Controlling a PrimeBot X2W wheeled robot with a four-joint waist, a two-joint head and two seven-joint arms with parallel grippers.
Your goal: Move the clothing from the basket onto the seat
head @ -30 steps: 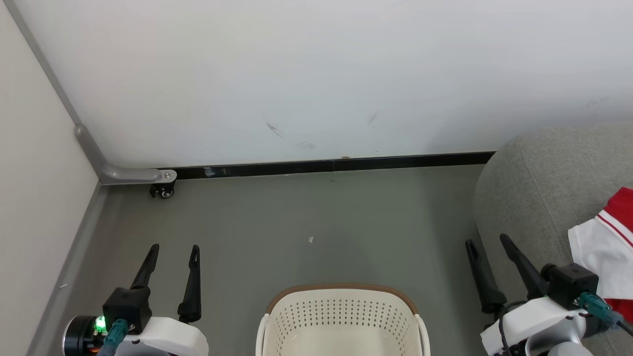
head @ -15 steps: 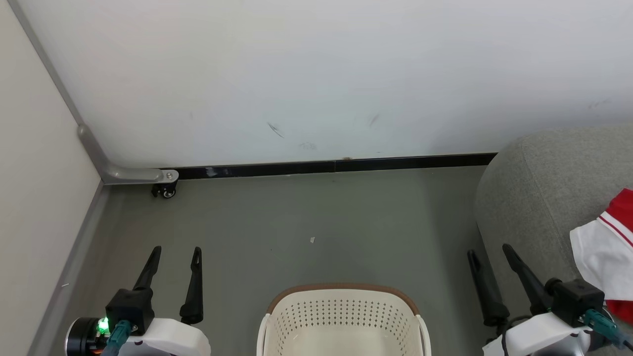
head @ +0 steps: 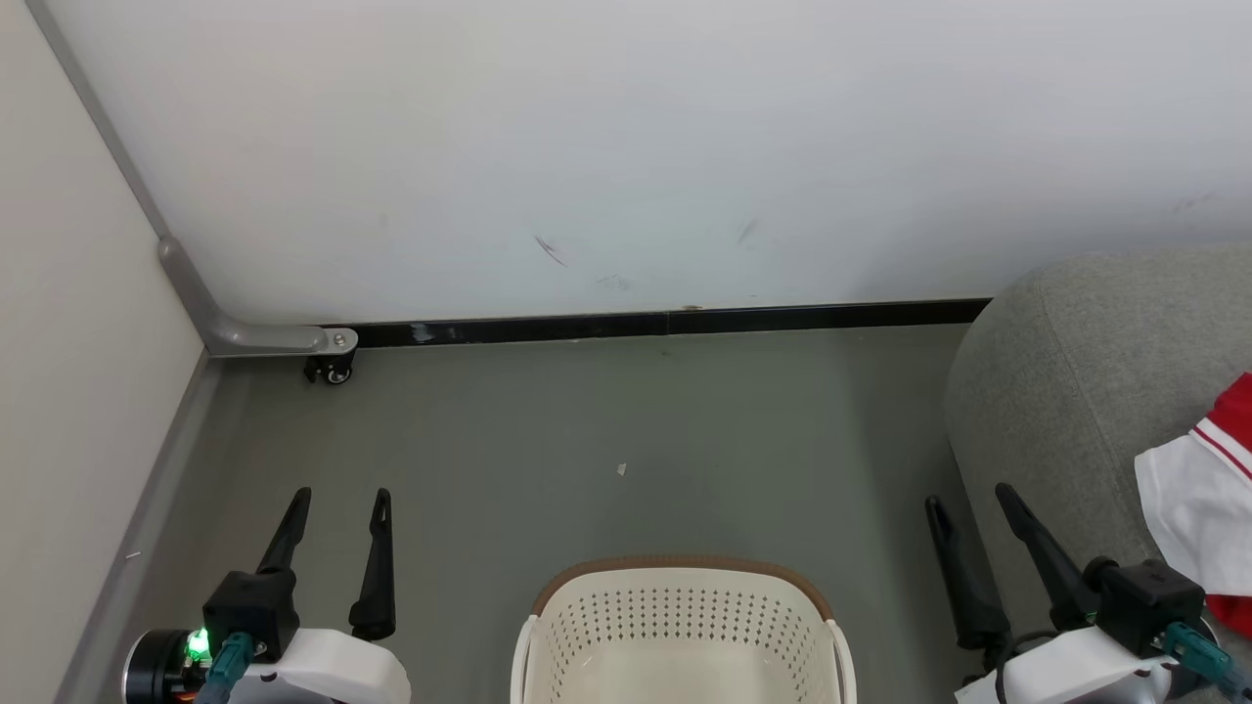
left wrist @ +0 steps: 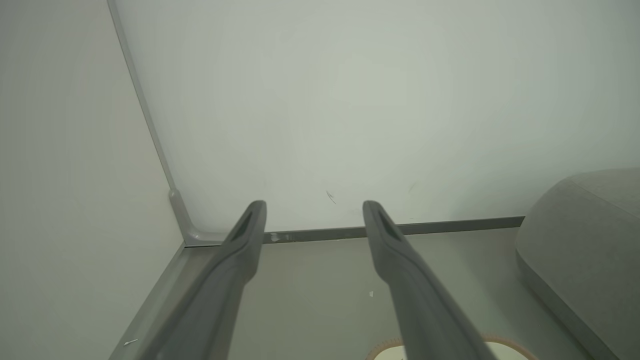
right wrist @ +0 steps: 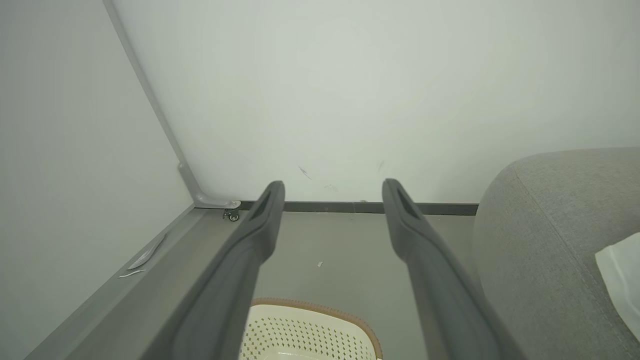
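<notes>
The cream basket (head: pixel 682 626) with its brown rim stands on the floor at the bottom middle of the head view; the part of its inside that shows holds no clothing. Its rim (right wrist: pixel 320 307) also appears in the right wrist view. Red and white clothing (head: pixel 1201 508) lies on the grey seat (head: pixel 1066 391) at the right edge. My left gripper (head: pixel 338 501) hangs open over the floor left of the basket, nothing between its fingers. My right gripper (head: pixel 971 501) is open too, right of the basket, at the seat's near edge.
A white wall with a black skirting strip (head: pixel 665 323) runs across the back. A grey metal bracket with a small caster (head: pixel 333 370) sits in the left corner. A tiny white scrap (head: pixel 621 469) lies on the grey floor beyond the basket.
The head view has shifted slightly, so everything sits a little differently in the frame. My right gripper has barely moved. Both grippers stay open.
</notes>
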